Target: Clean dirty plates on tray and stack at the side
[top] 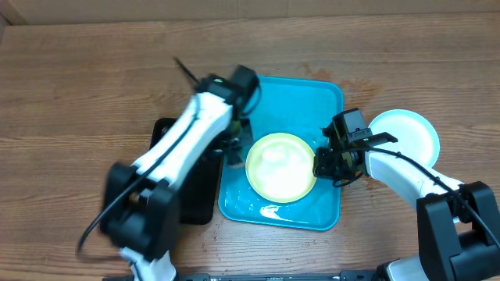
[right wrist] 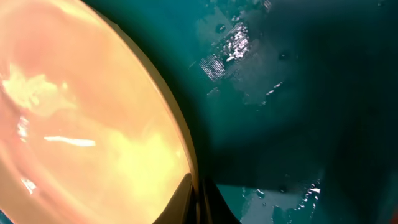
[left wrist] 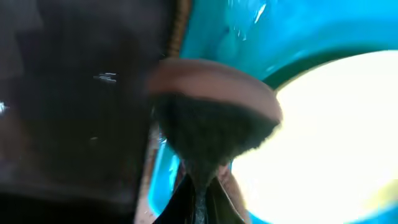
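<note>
Closest in, the right claw [top: 326, 165] is pinched shut on the right rim of the yellow-green plate [top: 280, 168], which lies on the turquoise tray [top: 312, 101]. Wet streaks glint on the tray floor. Across the plate, the left claw [top: 234, 152] sits at the tray's left edge, closed on a scrubbing pad [left wrist: 211, 124], pinkish above and dark below, though that view is blurred. A black tray [top: 195, 195] lies beside the turquoise one. Farther right, a light blue plate [top: 410, 136] rests on the wooden counter [top: 78, 94].

Two plates [top: 281, 168] [top: 410, 133], two trays [top: 324, 97] [top: 201, 191]
</note>
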Controlling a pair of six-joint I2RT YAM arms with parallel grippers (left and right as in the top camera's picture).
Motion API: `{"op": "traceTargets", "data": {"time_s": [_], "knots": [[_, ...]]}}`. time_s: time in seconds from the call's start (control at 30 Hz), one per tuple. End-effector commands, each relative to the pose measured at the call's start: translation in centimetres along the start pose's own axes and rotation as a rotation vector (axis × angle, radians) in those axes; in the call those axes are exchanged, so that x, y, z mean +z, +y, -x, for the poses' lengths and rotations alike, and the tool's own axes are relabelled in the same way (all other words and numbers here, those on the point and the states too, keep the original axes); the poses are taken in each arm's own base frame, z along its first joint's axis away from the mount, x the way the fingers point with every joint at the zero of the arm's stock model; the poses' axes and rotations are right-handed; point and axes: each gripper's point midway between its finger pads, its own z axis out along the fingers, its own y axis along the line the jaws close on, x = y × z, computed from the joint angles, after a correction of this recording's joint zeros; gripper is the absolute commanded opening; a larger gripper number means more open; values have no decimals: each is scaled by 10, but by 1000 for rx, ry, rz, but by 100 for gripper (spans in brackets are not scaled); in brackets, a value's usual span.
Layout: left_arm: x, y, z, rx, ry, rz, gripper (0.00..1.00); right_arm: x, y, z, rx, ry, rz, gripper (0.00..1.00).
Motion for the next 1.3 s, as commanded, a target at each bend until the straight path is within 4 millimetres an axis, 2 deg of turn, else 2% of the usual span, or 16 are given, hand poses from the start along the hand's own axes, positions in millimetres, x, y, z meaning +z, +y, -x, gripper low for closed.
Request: {"op": "traceTargets", "data": {"time_s": [0.0, 0.1, 0.2, 0.27, 0.37, 0.5, 0.57, 0.63, 0.67, 0.7, 0.77, 0.83, 0.97, 1.07, 1.17, 1.27], "knots": [[-52, 23, 3, -2, -127, -53, 4, -1, -9, 2, 5, -8, -40, 4], [-76, 56, 7, -52, -191, -26, 4, -1, -9, 1, 6, -6, -41, 4], [-74, 90, 5, -108, -184, 56, 4, -1, -9, 0, 7, -2, -42, 4], [-59, 109, 0, -136, -148, 119, 5, -1, -10, 0, 9, 2, -44, 4], [-19, 129, -9, -166, -97, 174, 4, -1, -10, -2, 11, 9, -46, 4], [33, 138, -19, -203, -65, 145, 4, -1, -11, -5, 14, 18, -51, 4], [42, 135, -24, -212, -40, 103, 4, -1, -12, -6, 14, 23, -52, 4], [39, 133, -22, -219, -37, 76, 5, -2, -11, -5, 13, 24, -53, 4], [37, 130, -21, -209, -41, 60, 9, -4, -10, -5, 12, 23, -52, 4], [33, 126, -19, -194, -47, 37, 14, -8, -9, -2, 11, 17, -55, 4], [20, 117, -16, -161, -61, -17, 33, -19, -7, 5, 4, -7, -76, 4], [3, 110, -12, -145, -87, -63, 48, -37, -1, 15, -15, -47, -108, 4], [-41, 106, -8, -131, -175, -110, 69, -78, 25, 34, -122, -149, -162, 4], [-84, 106, -7, -123, -266, -146, 72, -111, 57, 46, -228, -239, -194, 4], [-133, 112, -9, -137, -372, -189, 78, -134, 100, 53, -369, -317, -183, 4], [-182, 116, -18, -142, -489, -241, 93, -147, 149, 55, -524, -428, -173, 4]]}}
